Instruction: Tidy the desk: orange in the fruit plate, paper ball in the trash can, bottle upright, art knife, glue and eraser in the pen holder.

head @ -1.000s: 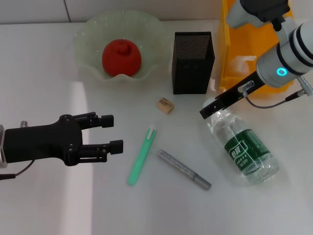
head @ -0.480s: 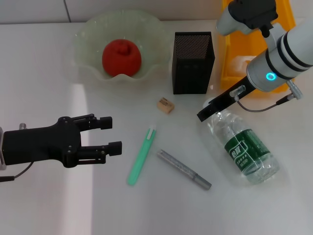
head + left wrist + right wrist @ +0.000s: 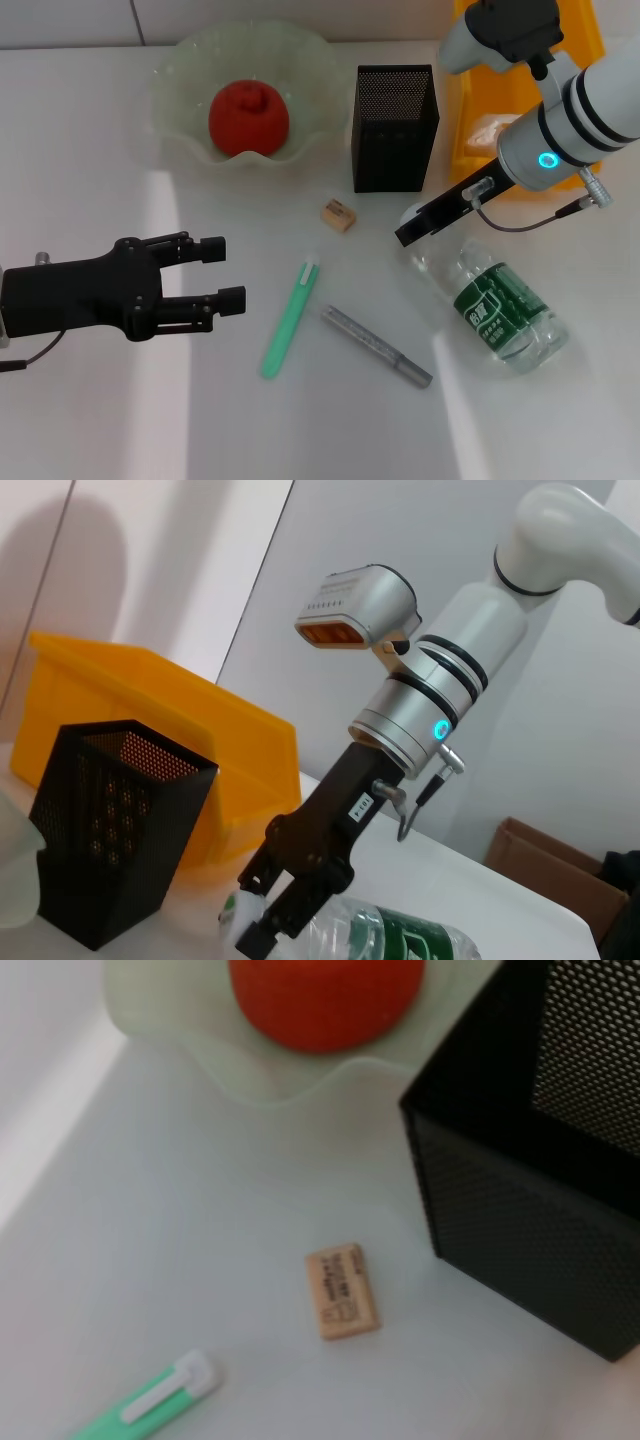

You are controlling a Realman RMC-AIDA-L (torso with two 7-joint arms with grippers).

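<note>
At the right of the head view the right gripper (image 3: 418, 223) has come down and leftward over the last second, from just above the bottle (image 3: 490, 305) to the neck, where its dark fingers now sit at the white cap; the left wrist view shows the jaws straddling that cap closely, though whether they have already pinched it I cannot tell. The bottle itself has shifted a little, its cap end swung toward the centre of the frame, yet it still lies on its side on the desk (image 3: 80, 140), lower right. That suggests the upright-the-bottle step is just starting, with the grip being settled before any lift. The orange (image 3: 248, 116) already rests in the fruit plate (image 3: 170, 70) at upper left-centre, and something pale, perhaps the paper ball, lies inside the trash can (image 3: 470, 150) at upper right. The eraser (image 3: 338, 214) lies just below the pen holder (image 3: 394, 125), apart from it; the green art knife (image 3: 289, 317) and the grey glue stick (image 3: 376, 346) lie at lower centre, untouched. The left gripper (image 3: 228, 272) hovers at lower left, fingers spread wide and holding nothing.
</note>
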